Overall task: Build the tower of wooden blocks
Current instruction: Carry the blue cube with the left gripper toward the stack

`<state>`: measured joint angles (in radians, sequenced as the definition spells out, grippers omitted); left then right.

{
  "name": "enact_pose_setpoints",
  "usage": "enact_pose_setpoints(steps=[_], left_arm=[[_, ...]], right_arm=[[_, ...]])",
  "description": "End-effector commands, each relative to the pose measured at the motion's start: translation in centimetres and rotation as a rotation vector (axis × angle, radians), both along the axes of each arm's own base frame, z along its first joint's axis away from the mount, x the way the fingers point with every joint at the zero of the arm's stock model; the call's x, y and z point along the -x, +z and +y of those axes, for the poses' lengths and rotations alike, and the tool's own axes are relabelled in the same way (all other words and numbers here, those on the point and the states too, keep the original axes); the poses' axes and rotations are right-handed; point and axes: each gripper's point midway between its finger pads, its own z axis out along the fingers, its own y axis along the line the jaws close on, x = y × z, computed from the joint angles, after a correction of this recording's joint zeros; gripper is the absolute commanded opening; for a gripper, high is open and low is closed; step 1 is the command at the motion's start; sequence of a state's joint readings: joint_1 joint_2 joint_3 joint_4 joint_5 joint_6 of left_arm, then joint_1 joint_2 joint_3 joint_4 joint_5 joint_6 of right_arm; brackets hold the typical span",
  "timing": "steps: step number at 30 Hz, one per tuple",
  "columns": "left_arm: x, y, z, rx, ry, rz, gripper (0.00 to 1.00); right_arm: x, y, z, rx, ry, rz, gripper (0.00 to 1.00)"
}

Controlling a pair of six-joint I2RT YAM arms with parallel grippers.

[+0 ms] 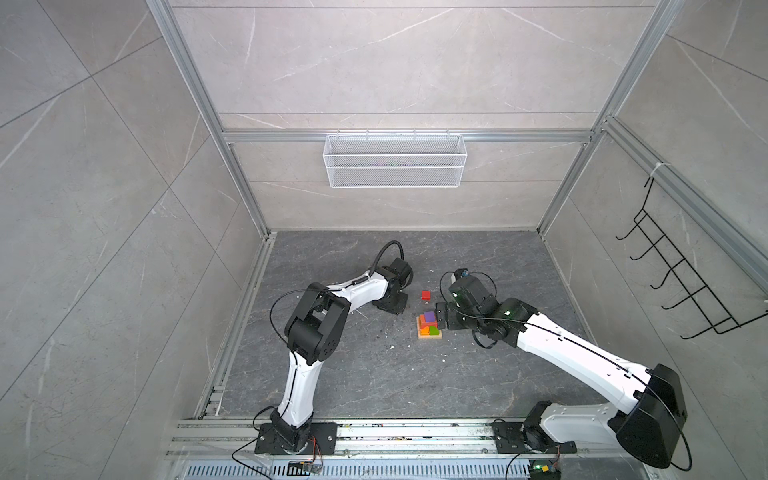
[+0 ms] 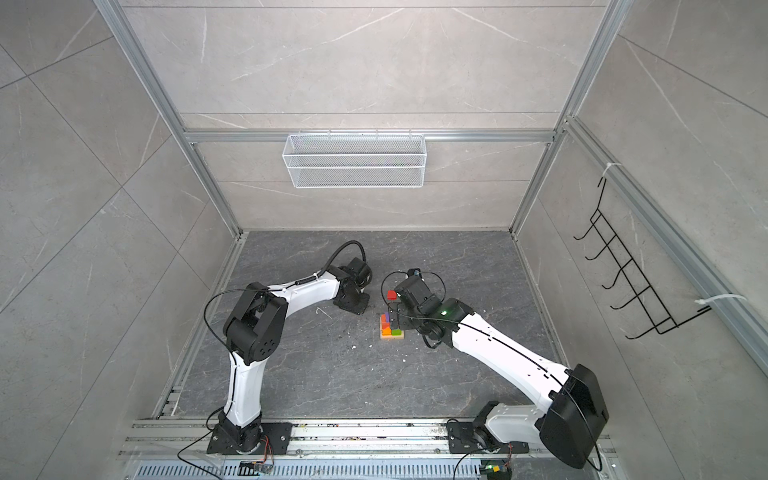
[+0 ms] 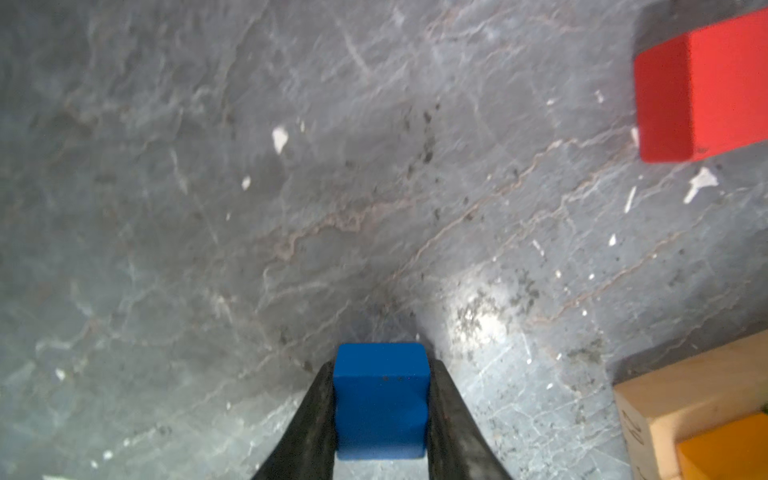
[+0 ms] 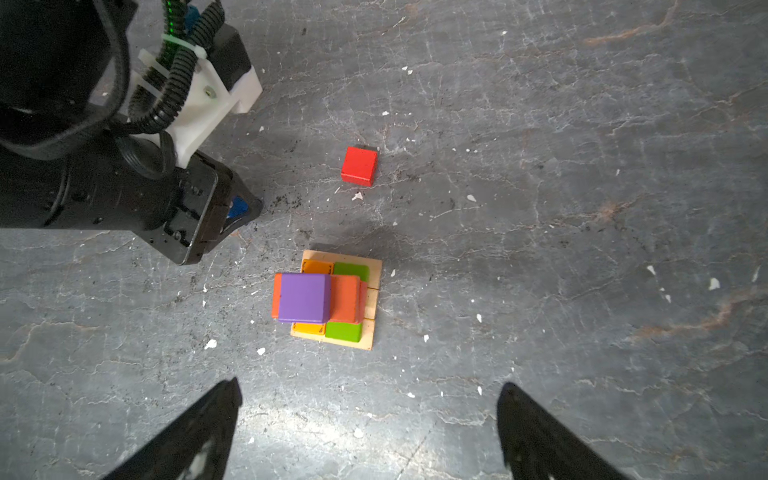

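The tower [image 4: 376, 291] [image 1: 423, 337] [image 2: 385, 336] has a tan base, then orange and green blocks, then red-orange bars. A purple cube [image 4: 303, 297] [image 1: 429, 316] sits on one end of its top. A loose red cube [image 4: 359, 165] [image 1: 425, 295] [image 2: 391, 295] [image 3: 702, 91] lies on the floor just beyond the tower. My left gripper [image 3: 381, 365] [image 4: 245, 210] [image 1: 390, 306] is shut on a blue cube [image 3: 381, 399] [image 4: 237, 206], low at the floor to the tower's left. My right gripper [image 4: 370, 390] [image 1: 440, 318] hovers above the tower's near right side, open and empty.
The dark stone floor [image 1: 353, 374] carries white chips and dark crumbs around the blocks. A white wire basket [image 1: 395, 160] hangs on the back wall. A black hook rack [image 1: 681, 282] hangs on the right wall. Aluminium rails [image 1: 374, 436] run along the front.
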<state>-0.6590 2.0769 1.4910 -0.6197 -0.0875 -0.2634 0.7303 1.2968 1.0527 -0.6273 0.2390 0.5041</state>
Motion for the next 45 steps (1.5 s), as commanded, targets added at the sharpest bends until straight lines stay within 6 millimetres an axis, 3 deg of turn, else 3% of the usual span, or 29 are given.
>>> enact_pose_setpoints(steps=[1,11,20,27,33,38,45], left_arm=[[2.3,0.8,1.6,-0.033,0.079,0.026,0.26],[7.8,0.2,3.3,-0.076,0.225,0.094,0.3],[10.5,-0.3,3.2,-0.065,0.3,0.129,0.32],[11.0,-0.1,3.5,-0.066,0.303,0.13,0.58],[11.2,1.7,3.1,-0.015,0.288,0.119,0.71],[10.8,3.7,3.3,-0.005,0.253,0.094,0.76],[9.0,5.8,6.6,0.02,0.28,0.085,0.77]], right_arm=[[0.4,-0.4,0.6,-0.011,0.033,0.033,0.97],[0.0,-0.1,0.9,-0.017,0.045,0.016,0.94],[-0.1,-0.2,1.9,-0.04,0.07,0.033,0.93],[0.4,0.0,2.5,-0.081,0.068,0.068,0.93],[1.8,0.4,5.5,-0.135,0.104,0.099,0.97],[2.7,0.3,8.1,-0.082,0.134,0.112,0.95],[3.1,-0.2,10.3,-0.096,0.134,0.12,0.9]])
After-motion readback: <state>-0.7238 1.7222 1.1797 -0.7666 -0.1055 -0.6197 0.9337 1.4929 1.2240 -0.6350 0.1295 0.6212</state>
